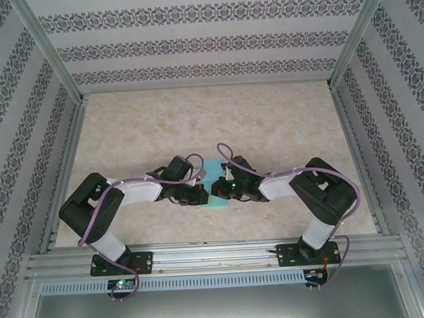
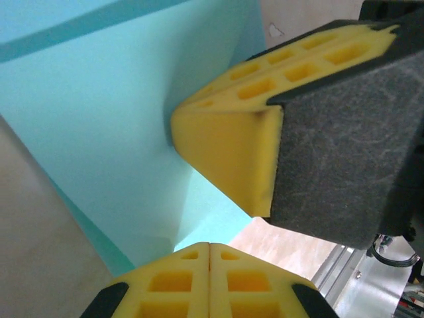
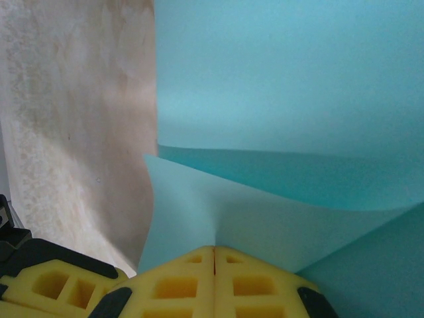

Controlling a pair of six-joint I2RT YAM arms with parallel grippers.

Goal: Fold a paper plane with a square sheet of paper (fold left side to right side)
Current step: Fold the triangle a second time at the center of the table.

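The square sheet of paper (image 1: 214, 174) is turquoise-blue and lies between the two grippers at the near middle of the table, partly hidden by them. In the left wrist view the paper (image 2: 99, 126) rises in a bent flap, and my left gripper (image 2: 210, 246) is shut with the paper's lower edge just beyond its tip. The right gripper's yellow fingers (image 2: 228, 149) press against the sheet just ahead. In the right wrist view my right gripper (image 3: 213, 250) is shut on a curled, creased fold of the paper (image 3: 278, 99). From above, the left gripper (image 1: 201, 195) and right gripper (image 1: 216, 192) nearly touch.
The beige table top (image 1: 217, 123) stretches behind the grippers, walled by patterned panels (image 1: 207, 39) at the back and sides. An aluminium rail (image 1: 216, 256) runs along the near edge. The left gripper's yellow fingers (image 3: 59, 285) sit close beside the right gripper.
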